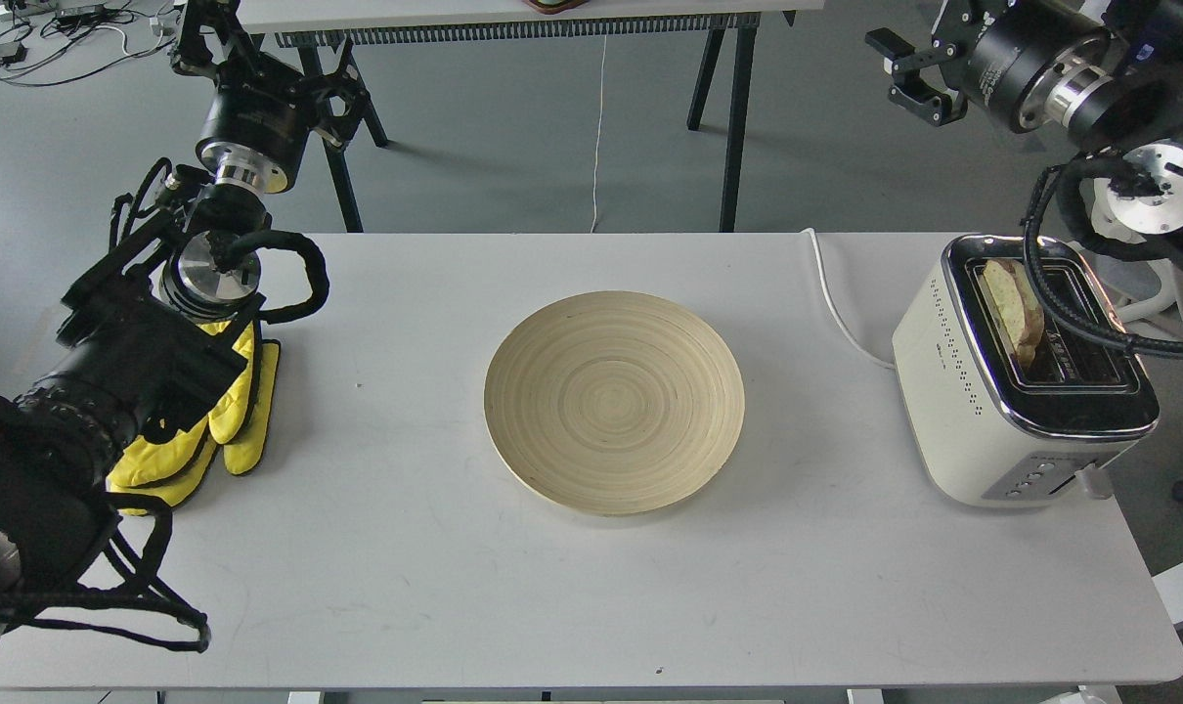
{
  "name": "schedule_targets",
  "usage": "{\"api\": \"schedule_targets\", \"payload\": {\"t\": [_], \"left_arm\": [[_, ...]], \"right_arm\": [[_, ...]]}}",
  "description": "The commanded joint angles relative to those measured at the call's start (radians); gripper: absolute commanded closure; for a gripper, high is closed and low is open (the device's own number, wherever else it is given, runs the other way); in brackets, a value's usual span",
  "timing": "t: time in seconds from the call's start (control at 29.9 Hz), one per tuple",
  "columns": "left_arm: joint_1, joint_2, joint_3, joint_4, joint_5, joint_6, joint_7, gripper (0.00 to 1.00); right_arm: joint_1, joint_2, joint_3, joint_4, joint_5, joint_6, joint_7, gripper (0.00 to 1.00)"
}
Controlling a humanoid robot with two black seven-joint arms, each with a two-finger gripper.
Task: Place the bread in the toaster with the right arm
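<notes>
Right claw (912, 80): upper right of frame, raised clear of the toaster (1017, 381), fingers apart, grasping nothing. Left claw (193, 39): upper left, open and empty. Bread (1014, 311): standing in the toaster's left slot, top protruding and leaning. Plate (615, 401): centre of the tabletop (455, 587), bare. Yellow gloves (215, 420): left, beside the left arm. Judgement: placement looks done; pressing the slice level would seat it better.

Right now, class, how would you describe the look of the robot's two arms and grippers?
Both the left arm and right arm are black, built of thick cylindrical segments with shiny silver round joints. Loose black sheathed cables loop alongside each. The left gripper and right gripper are black, angular two-finger claws. No visible markings.
</notes>
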Motion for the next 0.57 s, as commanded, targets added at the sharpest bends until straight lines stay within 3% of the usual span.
{"api": "schedule_targets", "payload": {"t": [0.0, 0.13, 0.23, 0.54], "left_arm": [[0.0, 0.004, 0.0, 0.001, 0.0, 0.0, 0.001, 0.0], [-0.001, 0.002, 0.0, 0.001, 0.0, 0.0, 0.0, 0.0], [-0.001, 0.001, 0.0, 0.001, 0.0, 0.0, -0.001, 0.0], [-0.001, 0.001, 0.0, 0.001, 0.0, 0.0, -0.001, 0.0]], "right_arm": [[-0.161, 0.166, 0.331, -0.134, 0.019, 0.004, -0.005, 0.01], [-0.252, 0.266, 0.537, -0.23, 0.019, 0.076, -0.008, 0.01], [-0.257, 0.289, 0.557, -0.273, 0.019, 0.148, 0.001, 0.01], [-0.25, 0.303, 0.557, -0.301, 0.02, 0.151, 0.004, 0.01]]}}
